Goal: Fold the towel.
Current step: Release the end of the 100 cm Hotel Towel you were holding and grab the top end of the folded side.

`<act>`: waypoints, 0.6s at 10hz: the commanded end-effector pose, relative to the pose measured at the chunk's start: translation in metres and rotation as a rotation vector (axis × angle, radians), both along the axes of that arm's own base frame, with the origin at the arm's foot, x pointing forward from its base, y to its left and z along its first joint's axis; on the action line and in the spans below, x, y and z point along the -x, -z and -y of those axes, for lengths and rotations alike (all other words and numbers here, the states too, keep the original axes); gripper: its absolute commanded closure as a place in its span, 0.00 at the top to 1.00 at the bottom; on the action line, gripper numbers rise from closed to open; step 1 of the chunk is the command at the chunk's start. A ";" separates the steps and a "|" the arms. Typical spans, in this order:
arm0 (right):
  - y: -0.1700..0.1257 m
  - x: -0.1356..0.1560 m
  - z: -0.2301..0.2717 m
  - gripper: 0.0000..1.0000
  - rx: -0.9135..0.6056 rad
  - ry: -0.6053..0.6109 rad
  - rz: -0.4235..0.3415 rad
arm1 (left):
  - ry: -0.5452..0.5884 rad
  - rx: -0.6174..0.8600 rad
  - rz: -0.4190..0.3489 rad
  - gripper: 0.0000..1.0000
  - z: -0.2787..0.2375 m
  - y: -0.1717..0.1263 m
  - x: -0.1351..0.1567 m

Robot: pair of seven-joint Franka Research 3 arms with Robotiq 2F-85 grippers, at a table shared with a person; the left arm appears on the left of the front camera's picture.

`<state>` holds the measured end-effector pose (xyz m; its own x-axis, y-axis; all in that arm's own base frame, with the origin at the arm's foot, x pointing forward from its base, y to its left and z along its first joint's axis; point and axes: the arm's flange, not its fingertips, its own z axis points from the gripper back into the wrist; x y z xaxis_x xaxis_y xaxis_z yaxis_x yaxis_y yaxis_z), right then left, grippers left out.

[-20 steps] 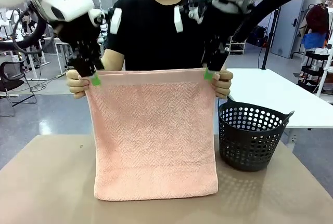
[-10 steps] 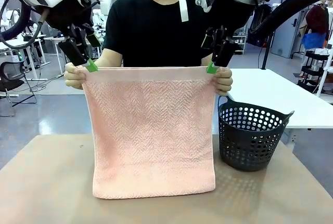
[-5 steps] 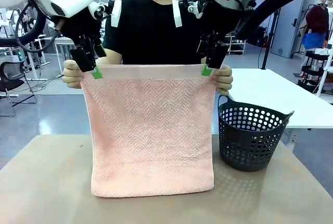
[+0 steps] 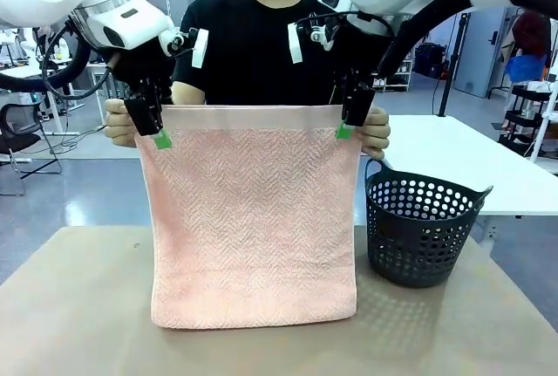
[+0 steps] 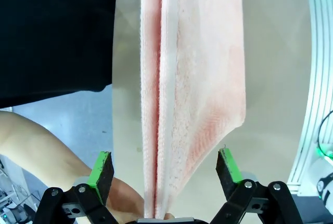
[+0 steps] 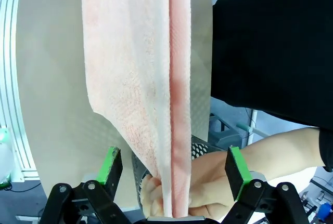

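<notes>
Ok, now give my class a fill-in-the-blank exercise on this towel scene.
A person holds the towel up by its two top ___. The left tool and right tool are both ___, straddling its top edge. The basket stands on the robot's ___ of the towel.
Missing words: corners; open; right.

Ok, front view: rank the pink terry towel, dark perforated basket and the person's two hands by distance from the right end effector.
1. Salmon-pink terry towel, top corner straddled by the right end effector; the person's hand gripping that corner is too close to call.
2. Dark perforated basket, below, on the right side.
3. Person's other hand, at the towel's far corner.
</notes>
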<state>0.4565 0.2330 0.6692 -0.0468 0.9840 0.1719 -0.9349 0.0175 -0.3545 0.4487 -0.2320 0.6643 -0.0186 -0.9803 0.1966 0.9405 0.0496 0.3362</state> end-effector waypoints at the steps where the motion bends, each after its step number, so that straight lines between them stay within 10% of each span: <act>1: 0.005 -0.004 -0.003 1.00 -0.004 0.015 -0.039 | -0.009 0.010 -0.051 1.00 -0.002 0.001 -0.006; 2: 0.009 -0.005 -0.003 1.00 -0.001 0.020 -0.053 | -0.007 0.011 -0.069 1.00 -0.002 0.005 -0.008; 3: 0.011 -0.006 -0.002 0.82 -0.001 0.024 -0.061 | -0.011 0.015 -0.082 0.71 -0.001 0.008 -0.009; 4: 0.012 -0.005 -0.001 0.40 -0.004 0.018 -0.064 | -0.004 0.018 -0.093 0.43 -0.001 0.009 -0.009; 6: 0.012 -0.005 -0.002 0.00 -0.004 0.018 -0.059 | 0.008 0.016 -0.102 0.00 0.001 0.010 -0.009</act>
